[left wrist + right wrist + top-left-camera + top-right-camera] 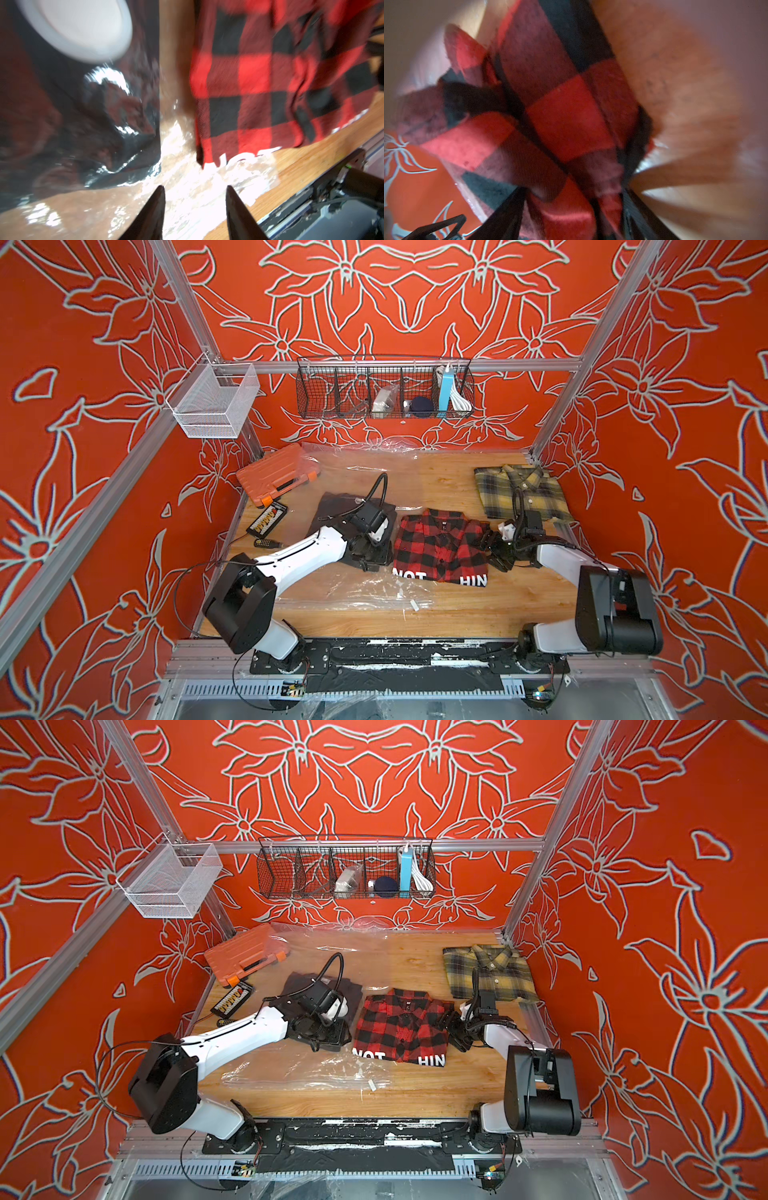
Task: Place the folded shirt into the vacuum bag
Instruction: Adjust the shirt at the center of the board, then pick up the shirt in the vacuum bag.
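The folded shirt is red-and-black plaid and lies flat mid-table. Its left part overlaps the vacuum bag, a clear crinkly sheet; whether that part is inside I cannot tell. My right gripper is at the shirt's right edge, jaws wide, with bunched plaid cloth filling the gap. My left gripper hangs open over the shiny plastic, just left of the shirt, with nothing between its fingers. The bag's white valve cap lies over a dark grey garment.
A yellow plaid shirt lies at the back right. An orange case and a black device sit at the left edge. The white slider clip is near the front. A wire basket and a white mesh basket hang on the rail.
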